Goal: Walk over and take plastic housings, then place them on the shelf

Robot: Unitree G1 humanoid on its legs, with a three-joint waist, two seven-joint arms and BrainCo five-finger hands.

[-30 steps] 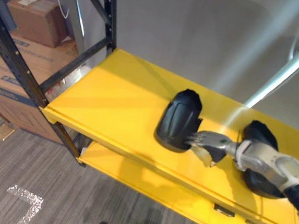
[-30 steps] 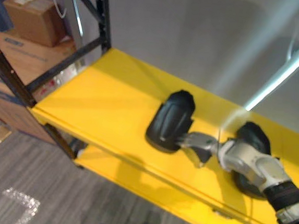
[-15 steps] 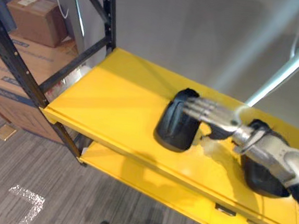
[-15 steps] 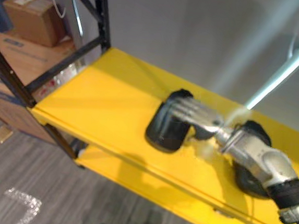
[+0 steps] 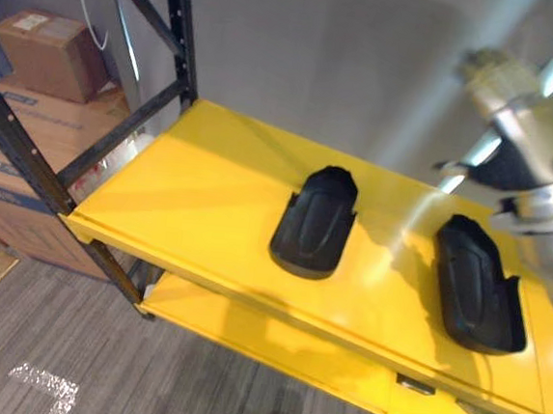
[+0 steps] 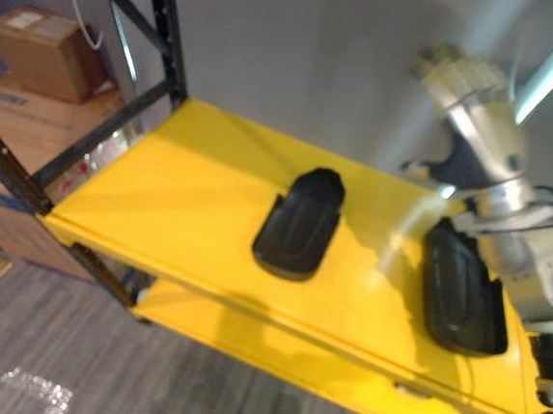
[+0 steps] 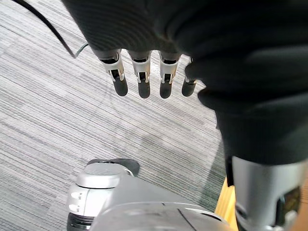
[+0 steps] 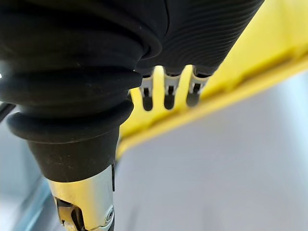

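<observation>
Left housing (image 5: pixel 314 220) lies mid-shelf, right housing (image 5: pixel 478 283) near right end, well apart, both short of front edge. Yellow shelf (image 5: pixel 181 189) bare toward black post. Right hand (image 5: pixel 507 92) above shelf, fingers straight, empty. Left hand (image 7: pixel 143 82) relaxed over carpet (image 7: pixel 57 120). Cardboard box (image 5: pixel 48 51): white label, unreadable.

A plain grey wall (image 5: pixel 318 65), grey striped carpet (image 5: pixel 32 341), and stacked cardboard boxes (image 5: pixel 40 51) at the left.

The right hand (image 5: pixel 498 83) is blurred in the eye views, and its finger pose is unreadable there. The shelf (image 5: pixel 210 192) runs off the right edge. Its lower level (image 5: pixel 275 338) is mostly hidden beneath the top. The cardboard boxes (image 5: pixel 48 47) are cut off at left.
</observation>
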